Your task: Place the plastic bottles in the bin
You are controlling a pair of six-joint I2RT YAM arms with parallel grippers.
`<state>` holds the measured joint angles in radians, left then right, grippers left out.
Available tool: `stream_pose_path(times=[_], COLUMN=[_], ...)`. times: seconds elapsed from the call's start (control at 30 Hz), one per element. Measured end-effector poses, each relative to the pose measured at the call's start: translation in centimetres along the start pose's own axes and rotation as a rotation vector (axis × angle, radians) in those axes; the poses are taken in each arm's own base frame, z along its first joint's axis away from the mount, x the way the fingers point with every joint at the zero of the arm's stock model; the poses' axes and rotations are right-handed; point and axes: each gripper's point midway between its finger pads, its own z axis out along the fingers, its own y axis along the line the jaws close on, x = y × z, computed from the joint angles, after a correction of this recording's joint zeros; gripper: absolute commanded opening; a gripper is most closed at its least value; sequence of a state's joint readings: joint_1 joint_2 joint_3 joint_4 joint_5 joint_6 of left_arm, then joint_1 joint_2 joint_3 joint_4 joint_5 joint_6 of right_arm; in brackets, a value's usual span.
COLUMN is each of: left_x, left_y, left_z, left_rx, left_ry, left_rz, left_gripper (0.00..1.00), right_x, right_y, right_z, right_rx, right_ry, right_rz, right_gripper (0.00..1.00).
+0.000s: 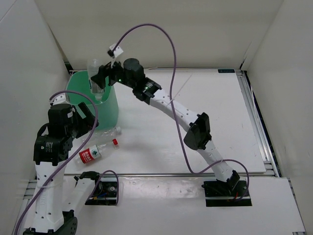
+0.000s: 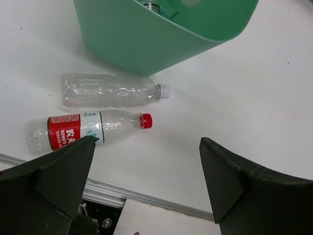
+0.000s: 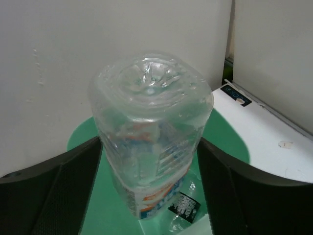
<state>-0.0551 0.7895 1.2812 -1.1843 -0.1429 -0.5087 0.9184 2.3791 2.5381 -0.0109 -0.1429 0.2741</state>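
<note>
We are releasing a clear bottle (image 3: pixel 149 122) from the right gripper (image 3: pixel 150 147), its long axis upright, base up, neck down over the mint-green bin (image 1: pixel 108 107). Our left gripper (image 2: pixel 147 142) hangs spread above the red-labelled bottle (image 2: pixel 88 129) and a plain bottle (image 2: pixel 107 90). Both lie flat beside the bin, caps pointing alike.

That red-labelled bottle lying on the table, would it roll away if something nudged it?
Probably yes: the red-labelled bottle lies on its side on the smooth table, and its body looks round. It appears empty and clear, so it is likely light and easily shoved. Its thin-looking walls would probably dent under a firm squeeze.
</note>
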Motion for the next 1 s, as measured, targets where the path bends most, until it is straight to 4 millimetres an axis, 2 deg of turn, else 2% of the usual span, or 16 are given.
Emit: stream_pose_path(times=[0.03, 0.17, 0.27, 0.3, 0.33, 0.37, 0.43, 0.53, 0.6, 0.67, 0.7, 0.73, 0.8, 0.87, 0.93, 1.0], left_x=[0.2, 0.6, 0.3, 0.1, -0.1, -0.2, -0.5, -0.2, 1.4, 4.7, 6.6, 9.2, 12.3, 14.6, 15.3, 15.2], left_y=[0.0, 0.6, 1.0, 1.1, 1.3, 1.6, 2.5, 3.0, 3.5, 4.5, 5.1, 5.8, 6.8, 7.5, 7.7, 7.4], left_z=[-0.1, -0.2, -0.5, -0.5, -0.5, -0.6, -0.5, 0.4, 1.7, 3.4, 4.2, 5.4, 6.5, 7.3, 7.9, 8.6], left_rx=[-0.001, -0.027, -0.054, -0.062, -0.082, -0.11, -0.188, -0.265, -0.303, -0.351, -0.373, -0.394, -0.433, -0.475, -0.498, -0.5], left_ry=[0.009, 0.023, 0.009, 0.001, -0.009, -0.019, -0.036, -0.06, -0.058, -0.028, -0.008, 0.016, 0.048, 0.075, 0.081, 0.077], left_rz=[0.01, 0.03, 0.024, 0.008, -0.023, -0.064, -0.167, -0.37, -0.536, -0.694, -0.762, -0.867, -0.959, -1.034, -1.079, -1.106], left_gripper=[0.99, 0.99, 0.99, 0.97, 0.82, 0.79, 0.8, 0.9, 0.96, 1.0, 1.0, 1.0, 1.0, 1.0, 1.0, 1.0], right_x=[0.9, 2.4, 1.7, 0.9, -0.2, -1.7, -6.3, -13.5, -17.3, -19.9, -20.4, -20.6, -20.5, -19.3, -17.5, -15.3], right_y=[0.2, -0.6, -1.7, -2.0, -2.0, -1.8, -1.0, 1.1, 3.2, 5.2, 6.0, 6.7, 7.6, 7.9, 7.6, 6.8], right_z=[0.4, 0.8, -0.6, -1.5, -2.6, -3.6, -6.2, -11.2, -14.8, -18.1, -19.7, -20.8, -22.6, -23.3, -23.3, -23.3], right_rx=[0.002, 0.062, 0.143, 0.165, 0.184, 0.196, 0.213, 0.216, 0.197, 0.174, 0.166, 0.156, 0.143, 0.138, 0.136, 0.143], right_ry=[0.007, 0.019, 0.038, 0.044, 0.051, 0.044, -0.005, -0.087, -0.128, -0.151, -0.145, -0.134, -0.099, -0.043, 0.027, 0.101], right_rz=[-0.027, -0.125, -0.132, -0.123, -0.108, -0.096, -0.072, -0.032, -0.002, 0.024, 0.039, 0.049, 0.07, 0.087, 0.108, 0.136], right_gripper=[1.0, 1.0, 1.0, 1.0, 1.0, 1.0, 1.0, 1.0, 1.0, 1.0, 1.0, 1.0, 1.0, 1.0, 1.0, 1.0])
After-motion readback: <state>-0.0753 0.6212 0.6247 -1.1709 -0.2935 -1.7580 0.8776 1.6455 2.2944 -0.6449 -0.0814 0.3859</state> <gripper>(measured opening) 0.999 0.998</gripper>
